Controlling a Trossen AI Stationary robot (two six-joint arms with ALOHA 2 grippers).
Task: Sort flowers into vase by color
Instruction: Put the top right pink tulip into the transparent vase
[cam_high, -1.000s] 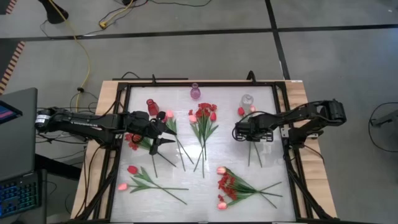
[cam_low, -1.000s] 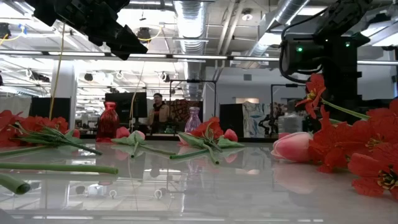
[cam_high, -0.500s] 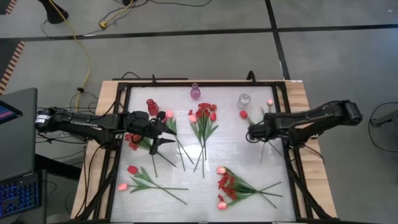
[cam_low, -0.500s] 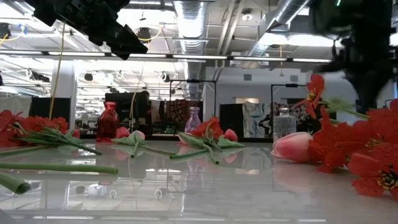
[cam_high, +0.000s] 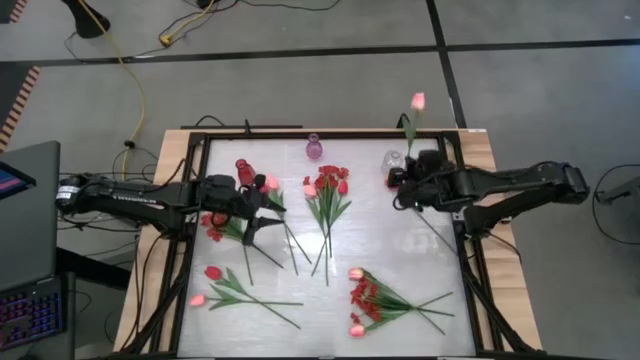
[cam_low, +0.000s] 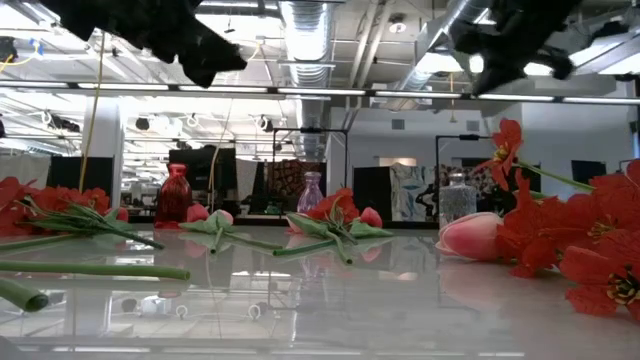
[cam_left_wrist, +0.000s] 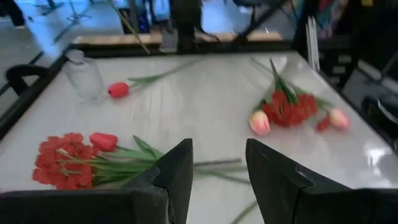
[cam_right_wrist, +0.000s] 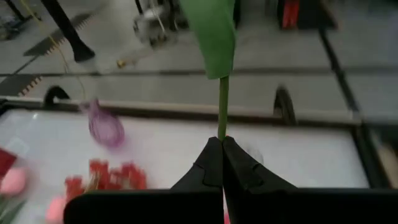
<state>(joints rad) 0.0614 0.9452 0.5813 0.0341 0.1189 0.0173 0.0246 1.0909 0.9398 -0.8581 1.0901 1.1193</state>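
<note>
A pink tulip (cam_high: 418, 100) stood lifted above the table's far right edge, its green stem (cam_right_wrist: 222, 115) pinched between the tightly closed fingers of the right gripper (cam_high: 399, 178), bud pointing beyond the table rim. Just beside that gripper stood the clear vase (cam_high: 393, 160); the purple vase (cam_high: 314, 148) and red vase (cam_high: 244, 170) stood farther left along the far edge. Other flowers lay on the white table (cam_high: 380, 240): a red and pink bunch (cam_high: 328, 195) at centre and another bunch (cam_high: 370, 300) near the front. The left gripper (cam_high: 262, 212) hovered partly open and empty over stems on the left.
</note>
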